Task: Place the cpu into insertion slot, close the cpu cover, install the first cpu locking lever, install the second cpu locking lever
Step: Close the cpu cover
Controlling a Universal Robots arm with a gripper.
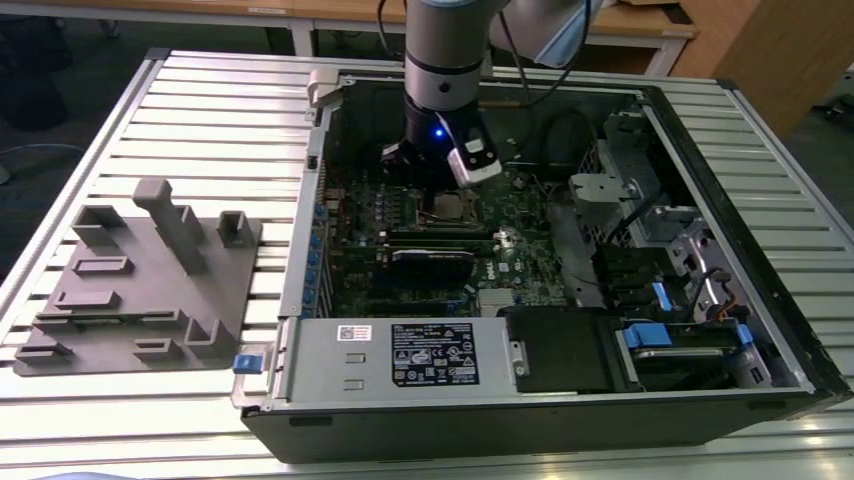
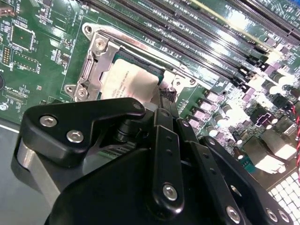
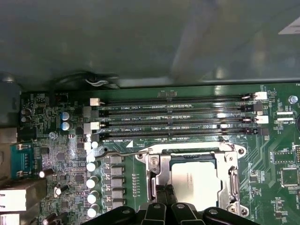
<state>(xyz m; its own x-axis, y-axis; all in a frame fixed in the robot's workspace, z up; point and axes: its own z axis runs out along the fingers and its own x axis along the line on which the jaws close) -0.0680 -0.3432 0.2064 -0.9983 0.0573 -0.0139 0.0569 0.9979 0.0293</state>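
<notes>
Slatted pale metal table (image 1: pixel 200 110) is used as the work surface. An open black computer case (image 1: pixel 534 420) is laid on its side on it, so that the green motherboard (image 1: pixel 400 260) faces upward and can be reached from above. A grey moulded fixture tray (image 1: pixel 134 280) is set on the slats at the exterior view's left, well apart from the work.

The small square insertion slot (image 1: pixel 450 210) is found near the middle of the board, beside the long black memory slots (image 3: pixel 173 117). The flat square cpu with a dull silver-grey top (image 2: pixel 129 84) is seated in that slot. The thin silver metal cpu cover (image 2: pixel 93 70) appears to lie flat around it, its window leaving the chip top exposed while the rim is held down.

A thin bent steel wire lever (image 3: pixel 119 151) is seen between the slot and the memory slots; whether it is latched cannot be told.

The black gripper (image 2: pixel 167 93) is held just over the slot's edge. Its fingers (image 2: pixel 164 136) are brought together with nothing seen between them, judged to give a narrow tip for pressing.
</notes>
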